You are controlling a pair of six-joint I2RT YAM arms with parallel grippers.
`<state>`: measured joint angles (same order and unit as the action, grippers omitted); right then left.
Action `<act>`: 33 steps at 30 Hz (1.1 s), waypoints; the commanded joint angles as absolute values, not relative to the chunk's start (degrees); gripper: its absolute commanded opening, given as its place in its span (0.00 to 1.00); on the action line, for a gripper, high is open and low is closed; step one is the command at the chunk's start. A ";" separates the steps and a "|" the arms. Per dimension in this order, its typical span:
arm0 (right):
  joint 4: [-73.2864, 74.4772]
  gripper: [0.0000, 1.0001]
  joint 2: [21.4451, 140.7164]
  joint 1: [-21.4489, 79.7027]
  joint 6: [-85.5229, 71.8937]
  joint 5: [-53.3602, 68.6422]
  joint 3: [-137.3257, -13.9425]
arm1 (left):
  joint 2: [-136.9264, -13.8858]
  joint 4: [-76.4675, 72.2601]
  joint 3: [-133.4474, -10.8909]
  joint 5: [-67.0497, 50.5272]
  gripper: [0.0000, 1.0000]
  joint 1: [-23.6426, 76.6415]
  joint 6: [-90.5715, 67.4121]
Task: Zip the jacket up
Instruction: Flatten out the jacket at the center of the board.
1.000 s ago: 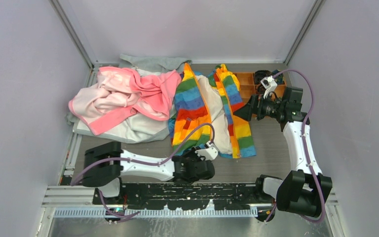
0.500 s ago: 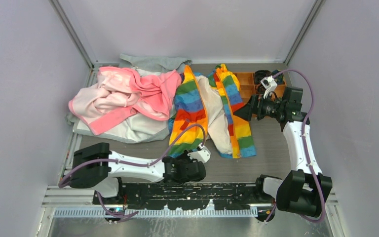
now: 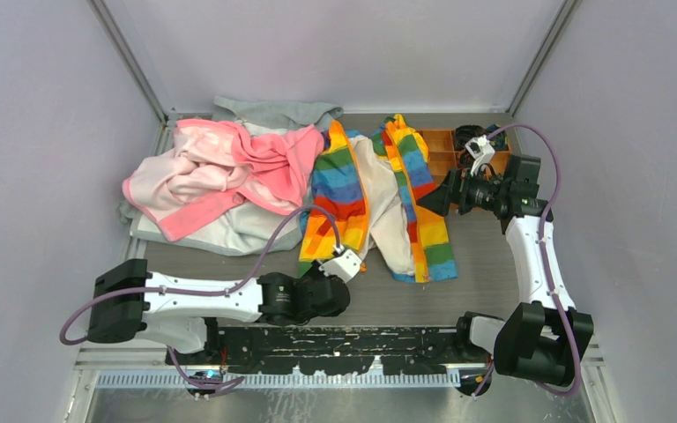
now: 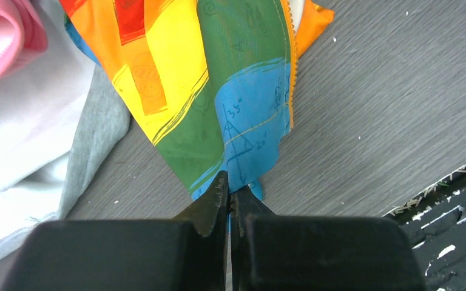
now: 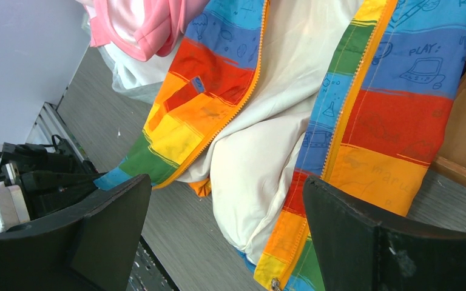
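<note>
The jacket (image 3: 361, 198) lies open dead centre, left gripper (image 4: 229, 197) pinching its hem corner at 7 o'clock, right gripper (image 5: 224, 194) gaping empty at 3. I'd tug that panel flat gently, then line up the zipper (image 5: 243, 103) ends.

Matt cloth jacket (image 3: 339, 185), wood-grain table (image 3: 480, 264)

White tapered links on left arm (image 3: 198, 300), set between bulky black joint housings (image 3: 119, 300); same build on right arm (image 3: 533, 256), with rounded black base block (image 3: 538, 339); thin purple cable (image 3: 557, 176) run outside each arm in loose loops; small white boxy camera mount (image 3: 345, 263) at wrist; left gripper (image 4: 229, 200) matte black, fingers (image 4: 209, 209) tapered to points, smooth along inner edges; right gripper (image 5: 227, 182) black too, fingers (image 5: 364, 242) broad flat-faced wedges, faintly scuffed.
</note>
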<state>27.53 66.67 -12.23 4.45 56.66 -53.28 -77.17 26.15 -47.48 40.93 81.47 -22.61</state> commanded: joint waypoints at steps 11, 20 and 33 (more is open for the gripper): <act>26.58 1.00 66.46 -12.48 5.89 57.62 -54.58 | -69.94 28.82 -47.44 29.26 0.59 80.65 -23.11; 26.71 1.00 66.48 -12.47 6.06 57.66 -54.67 | -53.63 14.42 -43.30 17.24 0.95 67.39 -24.81; 27.04 1.00 66.96 -12.44 6.66 57.15 -54.58 | -78.33 18.42 -58.46 -0.53 0.78 37.08 -33.68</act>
